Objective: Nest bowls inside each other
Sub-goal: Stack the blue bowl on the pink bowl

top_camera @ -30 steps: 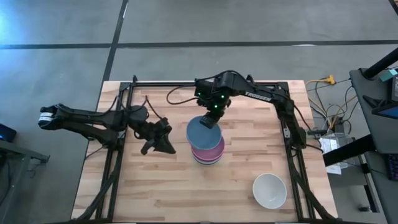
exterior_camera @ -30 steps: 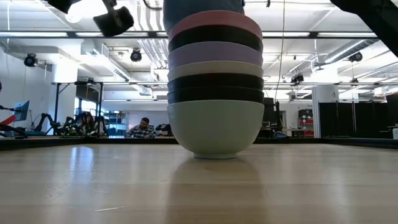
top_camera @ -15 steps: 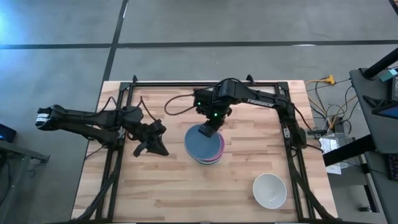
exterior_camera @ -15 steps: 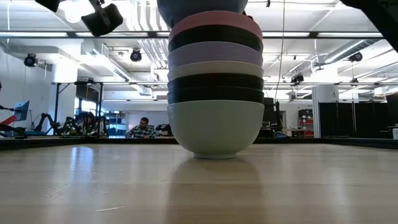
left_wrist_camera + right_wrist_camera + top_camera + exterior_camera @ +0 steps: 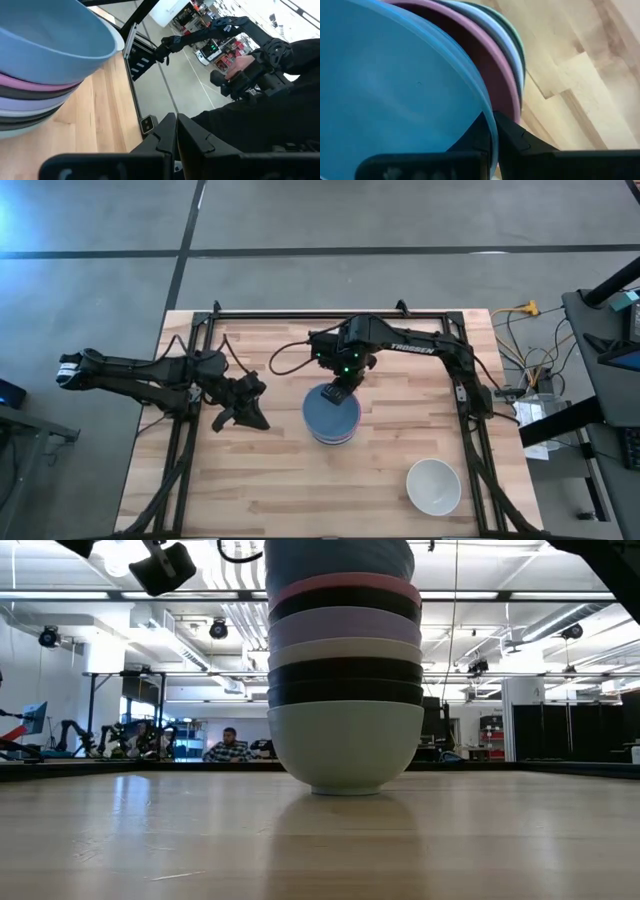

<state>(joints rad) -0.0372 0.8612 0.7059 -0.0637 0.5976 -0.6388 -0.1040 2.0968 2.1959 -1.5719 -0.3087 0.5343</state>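
Reaching over mid-tabletop [image 5: 260, 480], right gripper [image 5: 335, 392] jaws clamped on round blue plastic bowl [image 5: 330, 414] rim atop nested stack [image 5: 345, 680]. Left gripper [image 5: 252, 418] jaws together, near stack. White plastic bowl [image 5: 433, 486] well apart, near tabletop corner.

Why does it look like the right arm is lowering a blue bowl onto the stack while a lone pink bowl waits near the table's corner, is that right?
Nearly. The lone bowl near the corner is white, not pink, as the high view shows. The right gripper does pinch the blue bowl at its rim, on the stack.
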